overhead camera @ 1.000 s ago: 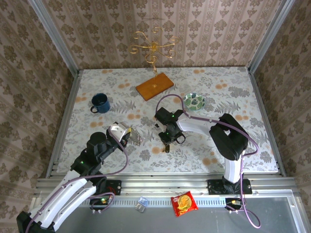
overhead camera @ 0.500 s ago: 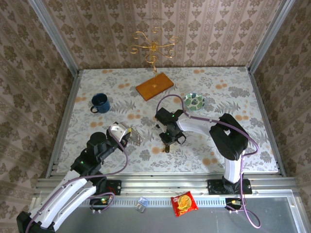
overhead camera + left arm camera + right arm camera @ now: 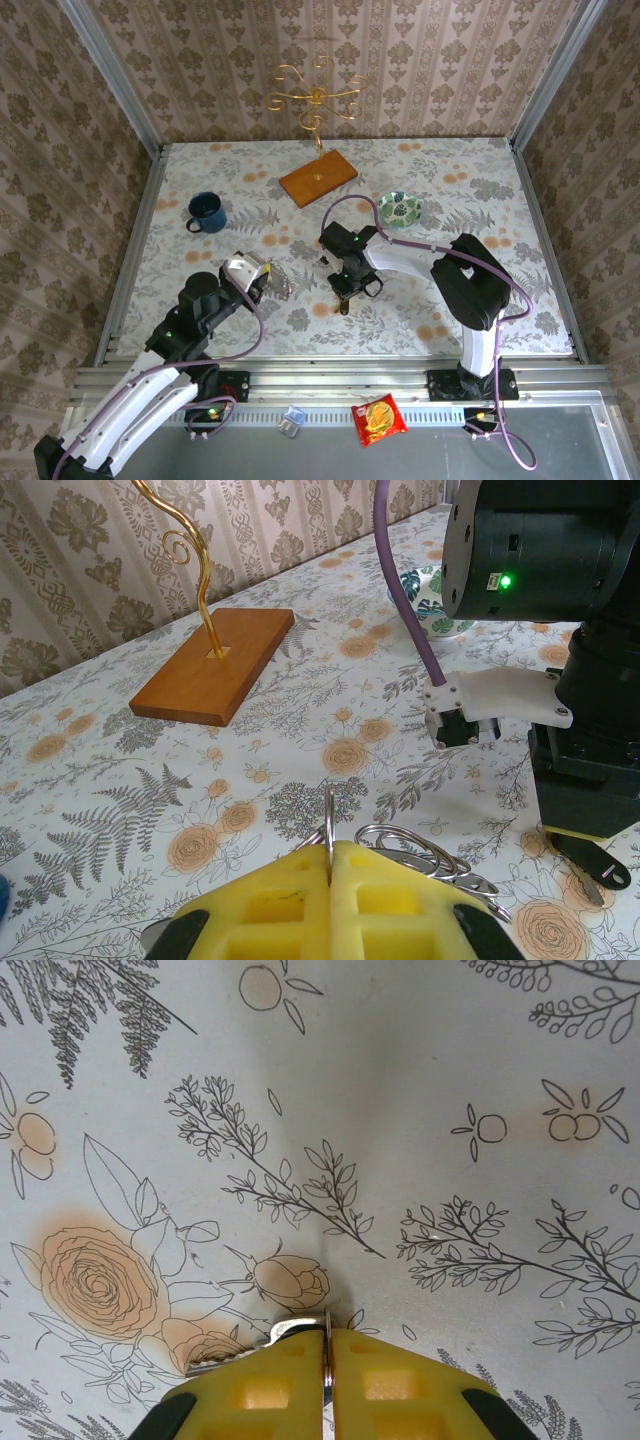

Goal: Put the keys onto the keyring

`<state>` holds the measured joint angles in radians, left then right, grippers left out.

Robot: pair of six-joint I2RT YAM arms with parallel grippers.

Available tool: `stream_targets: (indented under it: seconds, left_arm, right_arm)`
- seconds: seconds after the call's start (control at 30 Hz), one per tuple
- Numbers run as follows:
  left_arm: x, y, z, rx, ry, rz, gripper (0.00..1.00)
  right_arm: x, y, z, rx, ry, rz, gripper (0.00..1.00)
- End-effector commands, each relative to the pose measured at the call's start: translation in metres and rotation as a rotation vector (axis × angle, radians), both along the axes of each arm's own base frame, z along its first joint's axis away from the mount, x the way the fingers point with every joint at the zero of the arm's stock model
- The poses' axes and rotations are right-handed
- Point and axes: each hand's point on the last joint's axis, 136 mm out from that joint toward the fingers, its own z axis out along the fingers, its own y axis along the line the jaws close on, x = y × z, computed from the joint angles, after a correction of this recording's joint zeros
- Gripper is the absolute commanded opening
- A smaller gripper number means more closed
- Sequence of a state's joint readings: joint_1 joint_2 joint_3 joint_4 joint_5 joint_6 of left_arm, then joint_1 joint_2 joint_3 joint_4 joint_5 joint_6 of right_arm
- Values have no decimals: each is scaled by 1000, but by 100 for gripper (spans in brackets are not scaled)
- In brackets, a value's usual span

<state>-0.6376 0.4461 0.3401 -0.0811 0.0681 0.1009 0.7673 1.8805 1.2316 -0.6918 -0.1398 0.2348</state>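
The silver wire keyring (image 3: pixel 328 818) is pinched edge-on by the closed left end effector (image 3: pixel 330 850), above the near left of the floral tabletop (image 3: pixel 120 770). The right end effector (image 3: pixel 327 1340) is closed on a thin silver metal strip (image 3: pixel 250 1350), probably a key blade. The strip is part of the small black-headed key (image 3: pixel 590 865). Under threading pressure, either tip-only grip may be lost.

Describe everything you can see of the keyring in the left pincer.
The keyring is a bunch of thin, shiny silver loops, metal by the look. One loop stands upright, pinched between the yellow pads of the shut left pincer. The rest fan out to one side, over the floral table. Whether they touch it is unclear.
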Motion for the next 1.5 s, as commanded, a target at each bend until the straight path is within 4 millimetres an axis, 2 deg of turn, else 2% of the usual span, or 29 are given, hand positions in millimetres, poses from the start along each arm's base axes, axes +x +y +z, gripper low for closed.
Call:
stream_targets:
  seconds: [0.0,0.23,0.47,0.7,0.9,1.03,1.13,1.27,1.47]
  left_arm:
    - [2,-2,22,-32,-53,-9,0]
    - [1,-2,23,-33,-53,-10,0]
    - [1,-2,23,-33,-53,-11,0]
    - [-2,-8,26,-30,-56,-56,0]
    - [-9,-20,31,-59,-51,-129,0]
    - [-18,-31,33,-77,-36,-213,0]
    - [-27,-41,34,-97,-17,-288,0]
    - [-39,-53,34,-126,22,-385,0]
    - [-44,-60,35,-143,66,-430,0]
  right_arm:
    - [2,3,-1,4,20,2,9]
    - [4,2,0,10,5,1,0]
    - [6,5,9,39,-26,13,0]
    - [3,10,56,190,-159,108,0]
    - [-26,23,103,395,-204,276,0]
    - [-37,23,132,472,-271,350,0]
    - [-35,24,154,514,-361,395,0]
    - [-30,22,168,500,-455,454,0]
    - [-24,28,191,453,-638,605,0]
